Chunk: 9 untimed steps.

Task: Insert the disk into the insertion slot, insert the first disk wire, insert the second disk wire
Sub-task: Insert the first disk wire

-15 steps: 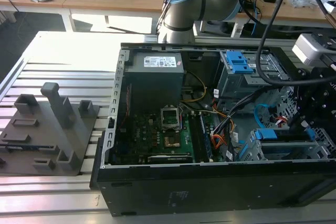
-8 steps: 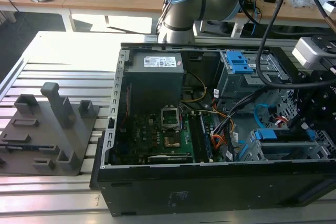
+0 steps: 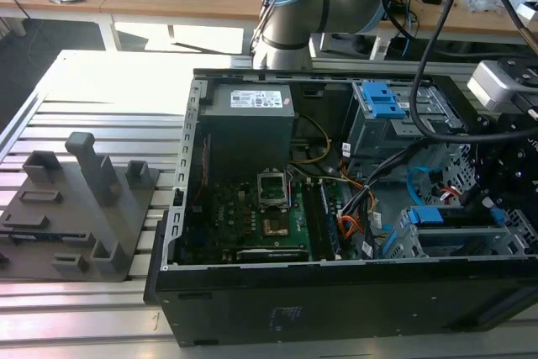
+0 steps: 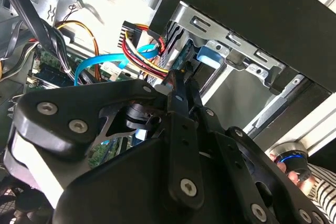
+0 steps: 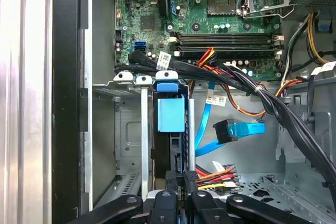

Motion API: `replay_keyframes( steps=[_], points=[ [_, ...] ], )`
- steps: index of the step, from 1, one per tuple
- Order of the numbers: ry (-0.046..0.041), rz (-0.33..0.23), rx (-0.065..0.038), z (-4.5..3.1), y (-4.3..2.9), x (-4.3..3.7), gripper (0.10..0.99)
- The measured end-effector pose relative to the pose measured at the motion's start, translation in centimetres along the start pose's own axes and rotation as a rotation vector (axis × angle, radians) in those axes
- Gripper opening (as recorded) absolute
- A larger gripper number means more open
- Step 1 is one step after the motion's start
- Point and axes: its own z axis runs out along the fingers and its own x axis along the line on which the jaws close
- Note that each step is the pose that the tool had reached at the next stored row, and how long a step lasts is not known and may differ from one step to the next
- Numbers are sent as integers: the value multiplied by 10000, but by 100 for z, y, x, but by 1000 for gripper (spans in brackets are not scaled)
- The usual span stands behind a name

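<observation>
The gripper point(image 5: 187, 180), fingers pinched nearly together, holds the red-and-yellow first disk wire point(image 5: 218, 176) at the near end of the disk point(image 5: 170, 114), which is seated in the insertion slot point(image 5: 128, 129). A square, straight push looks wise, clear of the loose second disk wire point(image 5: 239, 129) beyond.

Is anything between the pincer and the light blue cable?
Yes. In the first wrist view the light blue cable hangs free beyond the pincer, with red and yellow wires in between.
</observation>
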Motion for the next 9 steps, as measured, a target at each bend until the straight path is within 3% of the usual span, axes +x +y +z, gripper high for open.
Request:
replay_keyframes(
  steps=[2, 3, 5, 9],
  points=[
    [-36, -1, -8, 16, 0, -1, 173],
    [-19, 0, -2, 10, 0, 0, 235],
    [-3, 0, -1, 1, 0, 0, 235],
    [-2, 0, 0, -158, 9, 4, 235]
  ],
)
